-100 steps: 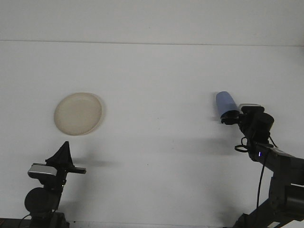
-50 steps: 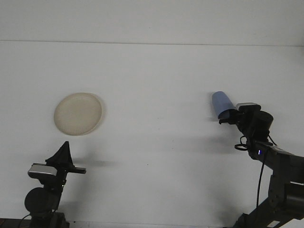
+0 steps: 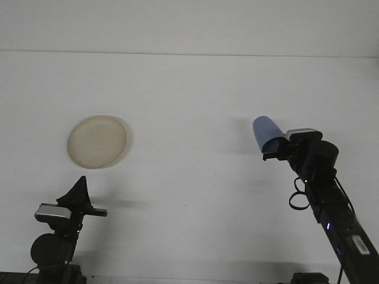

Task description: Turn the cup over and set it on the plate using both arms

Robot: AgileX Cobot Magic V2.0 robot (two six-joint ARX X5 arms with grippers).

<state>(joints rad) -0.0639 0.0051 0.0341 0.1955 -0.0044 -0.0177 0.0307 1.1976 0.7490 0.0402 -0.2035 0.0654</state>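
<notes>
Item: white matte tabletop (image 3: 195, 100), taken as landmark.

Round cream-coloured plate (image 3: 97, 141): laid flat on the left part of the tabletop.

Blue tapered plastic cup (image 3: 266, 134): held above the right part of the tabletop, tilted, well apart from the plate.

Right black gripper (image 3: 278, 151): closed on the lower end of the cup.

Left black gripper (image 3: 80, 195): stationed at the near left edge of the tabletop, below the plate, nothing held; finger spacing cannot be told.
</notes>
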